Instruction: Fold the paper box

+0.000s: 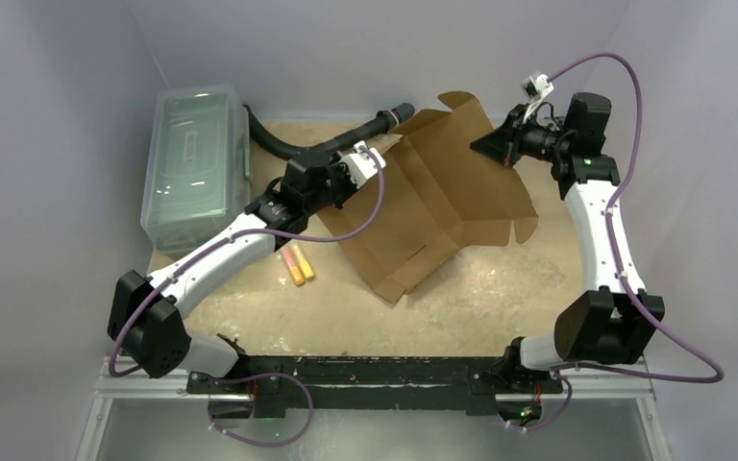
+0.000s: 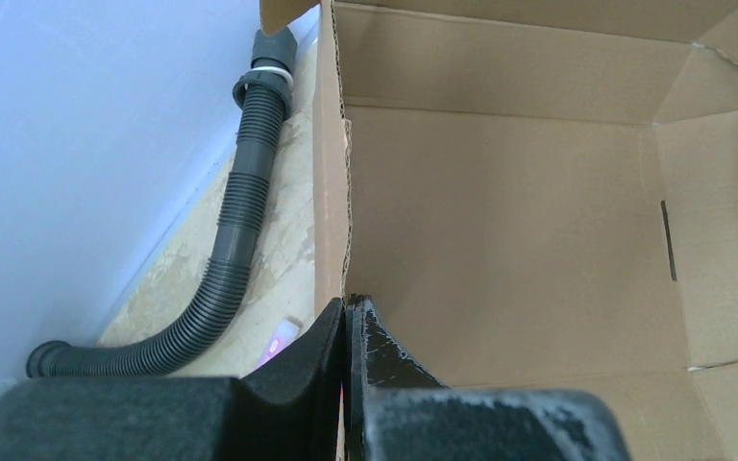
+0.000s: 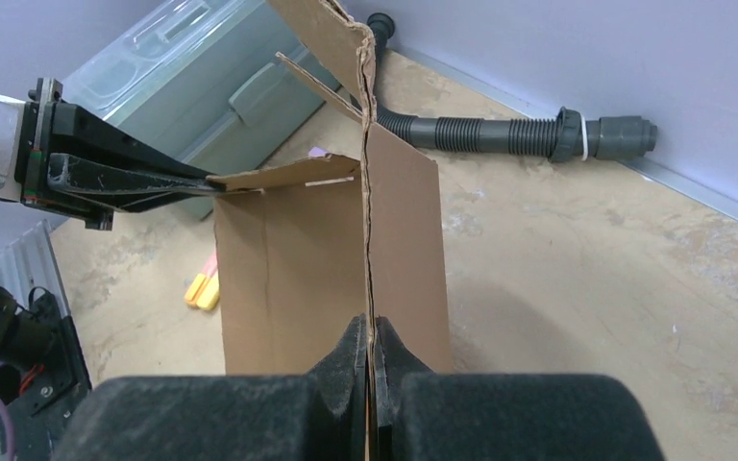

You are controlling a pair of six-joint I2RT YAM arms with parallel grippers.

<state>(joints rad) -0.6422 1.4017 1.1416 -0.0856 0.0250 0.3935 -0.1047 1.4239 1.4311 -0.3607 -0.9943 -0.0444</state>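
The paper box is a brown cardboard die-cut sheet, partly raised in the middle of the table, with flaps spread out. My left gripper is shut on its left wall edge; the fingertips pinch the cardboard. My right gripper is shut on the upright far-right flap, the board edge held between its fingers. The box floor lies open in the left wrist view. In the right wrist view the left gripper's fingers hold a side flap.
A clear plastic lidded bin stands at the far left. A grey corrugated hose runs along the back wall. Yellow and pink markers lie on the table beside the left arm. Walls close in on three sides.
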